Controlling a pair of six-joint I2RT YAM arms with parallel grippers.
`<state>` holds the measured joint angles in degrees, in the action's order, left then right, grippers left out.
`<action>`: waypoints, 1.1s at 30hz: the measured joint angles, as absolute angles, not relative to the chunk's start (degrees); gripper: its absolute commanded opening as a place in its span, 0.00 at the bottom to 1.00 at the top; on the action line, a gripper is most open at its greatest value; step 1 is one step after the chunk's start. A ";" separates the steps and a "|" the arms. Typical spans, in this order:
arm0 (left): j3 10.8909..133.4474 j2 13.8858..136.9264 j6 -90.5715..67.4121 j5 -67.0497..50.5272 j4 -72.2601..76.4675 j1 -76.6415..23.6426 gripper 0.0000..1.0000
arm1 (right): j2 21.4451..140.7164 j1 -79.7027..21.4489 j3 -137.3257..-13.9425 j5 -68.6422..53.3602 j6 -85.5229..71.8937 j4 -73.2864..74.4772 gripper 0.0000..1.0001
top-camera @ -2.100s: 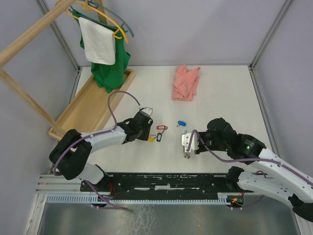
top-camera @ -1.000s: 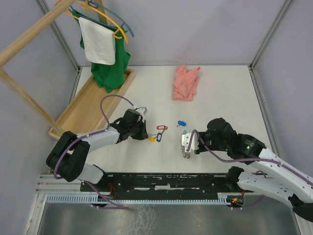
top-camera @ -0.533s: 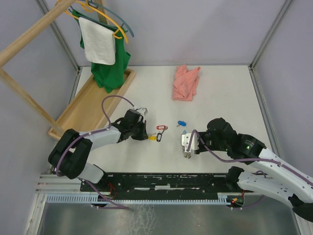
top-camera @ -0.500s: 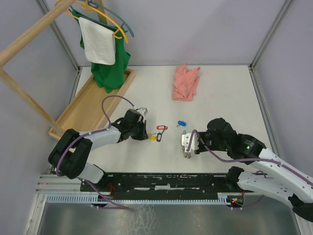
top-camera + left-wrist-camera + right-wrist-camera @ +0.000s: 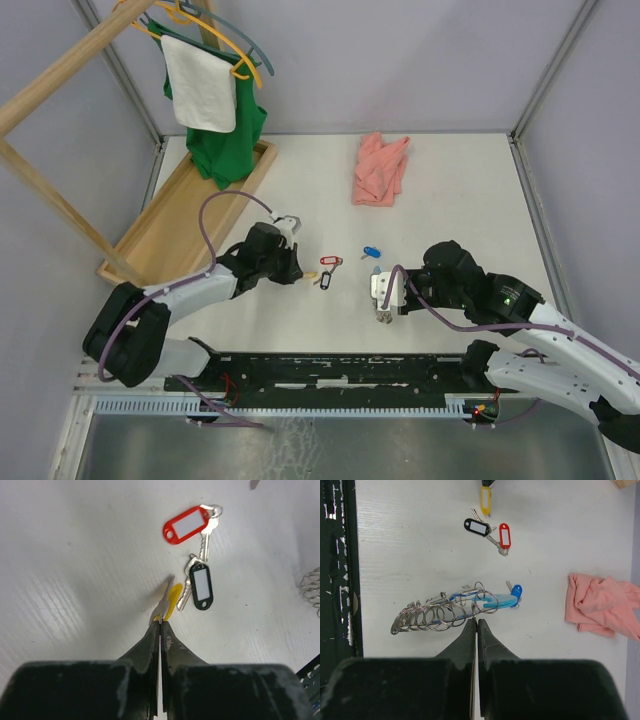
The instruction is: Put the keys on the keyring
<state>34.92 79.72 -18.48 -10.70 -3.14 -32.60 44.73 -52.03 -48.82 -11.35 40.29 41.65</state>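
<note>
My left jaws are pinched together on the yellow key (image 5: 169, 601) by its thin edge. The red key (image 5: 186, 525) and black key (image 5: 201, 586) lie just beyond on the bench (image 5: 75, 555). Right jaws clamp one loop of the keyring (image 5: 442, 612). With so slim a pinch, I reckon the key could twist or slip out mid-threading.
</note>
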 measured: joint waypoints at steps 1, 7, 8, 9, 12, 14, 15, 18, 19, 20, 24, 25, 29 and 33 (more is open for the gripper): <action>34.46 77.80 -17.56 -10.72 -2.61 -32.60 0.03 | 44.73 -52.03 -48.82 -11.35 40.29 41.67 0.01; 33.63 66.85 -12.34 -11.94 0.27 -32.64 0.03 | 44.97 -52.03 -48.84 -11.09 40.12 41.74 0.01; 33.58 64.99 -11.31 -12.58 1.02 -32.64 0.03 | 45.12 -52.03 -48.84 -10.87 40.03 41.76 0.01; 33.45 63.55 -10.39 -13.15 1.63 -32.64 0.03 | 45.32 -52.03 -48.84 -10.66 39.88 41.80 0.01; 33.08 59.07 -6.92 -15.94 3.75 -32.69 0.03 | 45.95 -52.03 -48.90 -9.89 38.39 41.67 0.01; 32.95 56.73 -3.90 -18.65 5.13 -33.12 0.03 | 46.30 -52.03 -48.93 -9.30 37.21 41.56 0.01; 32.95 56.03 -2.33 -19.90 5.58 -33.50 0.03 | 46.44 -52.03 -48.93 -8.97 36.71 41.50 0.01; 32.91 55.18 2.02 -22.70 6.68 -35.09 0.03 | 46.54 -52.03 -48.93 -8.34 35.38 40.45 0.01; 32.69 55.09 3.49 -23.14 7.25 -35.83 0.03 | 46.41 -52.03 -48.88 -8.21 35.24 40.10 0.01; 32.21 54.96 5.13 -23.51 8.05 -36.80 0.03 | 46.15 -52.03 -48.71 -7.86 35.05 39.29 0.01; 29.54 54.39 11.27 -24.29 11.14 -41.15 0.03 | 44.56 -52.03 -47.83 -7.27 34.68 37.12 0.01; 29.06 54.39 12.88 -24.32 11.73 -42.26 0.03 | 44.31 -52.03 -47.81 -7.27 34.68 36.82 0.01; 27.68 54.41 18.70 -24.27 15.49 -46.17 0.03 | 44.31 -52.03 -47.75 -7.46 34.83 35.68 0.01; 27.03 54.41 23.81 -24.10 19.03 -49.56 0.03 | 44.77 -52.03 -47.33 -8.16 35.57 34.02 0.01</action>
<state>27.03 54.41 23.81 -24.10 19.03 -49.56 44.77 -52.03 -47.33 -8.16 35.57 34.02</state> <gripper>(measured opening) 0.043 0.016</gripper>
